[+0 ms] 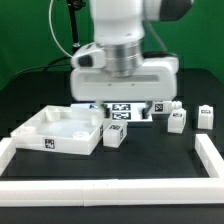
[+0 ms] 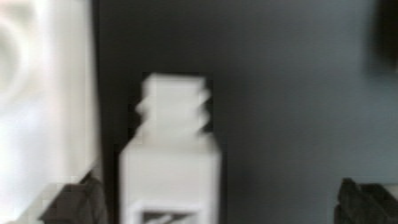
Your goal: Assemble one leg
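In the wrist view a white leg (image 2: 173,152) with a stepped narrow end and a black-and-white tag lies on the dark table. It sits between my two dark fingertips (image 2: 79,200), close to that one and far from the other, and neither pad touches it. My gripper (image 2: 221,205) is open. In the exterior view the gripper (image 1: 120,98) hangs low over the flat white panel (image 1: 120,110), with the fingers visible below the wrist body. Three more legs stand nearby: one behind and two at the exterior view's right (image 1: 176,118), (image 1: 206,115).
The white compartmented tray (image 1: 55,130) stands at the exterior view's left. A white rim (image 1: 110,190) borders the table's front and sides. In the wrist view the tray's edge (image 2: 36,100) runs along one side of the leg.
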Controlling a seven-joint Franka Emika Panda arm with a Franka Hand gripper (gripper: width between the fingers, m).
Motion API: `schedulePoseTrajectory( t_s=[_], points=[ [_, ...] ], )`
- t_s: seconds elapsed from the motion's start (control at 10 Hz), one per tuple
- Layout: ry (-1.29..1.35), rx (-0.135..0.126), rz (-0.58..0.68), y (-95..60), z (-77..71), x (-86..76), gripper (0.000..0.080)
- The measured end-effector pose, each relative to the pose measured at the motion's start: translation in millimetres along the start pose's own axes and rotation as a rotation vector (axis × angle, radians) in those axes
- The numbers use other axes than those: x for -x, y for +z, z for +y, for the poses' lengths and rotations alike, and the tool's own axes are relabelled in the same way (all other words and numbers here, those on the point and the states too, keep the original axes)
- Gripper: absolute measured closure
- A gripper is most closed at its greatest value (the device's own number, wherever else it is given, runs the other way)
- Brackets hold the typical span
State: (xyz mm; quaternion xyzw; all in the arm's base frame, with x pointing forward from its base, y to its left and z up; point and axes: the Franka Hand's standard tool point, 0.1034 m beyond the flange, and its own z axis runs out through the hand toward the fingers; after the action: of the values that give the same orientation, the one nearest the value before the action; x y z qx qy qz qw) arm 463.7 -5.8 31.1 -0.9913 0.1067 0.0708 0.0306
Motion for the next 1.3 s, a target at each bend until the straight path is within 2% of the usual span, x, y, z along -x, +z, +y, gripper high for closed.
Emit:
schedulePoseTrajectory(
  t_s=[0.1,1.2,1.3],
  points=[
    [-0.006,0.001,-0.002,1.7,3.5,-5.9,0.0151],
    [0.003,0.000,0.001,0.5,4.7,-7.1,0.0151],
    [0.022,-0.002,-0.017,-2.0,0.4,-3.6,0.0151]
  ],
)
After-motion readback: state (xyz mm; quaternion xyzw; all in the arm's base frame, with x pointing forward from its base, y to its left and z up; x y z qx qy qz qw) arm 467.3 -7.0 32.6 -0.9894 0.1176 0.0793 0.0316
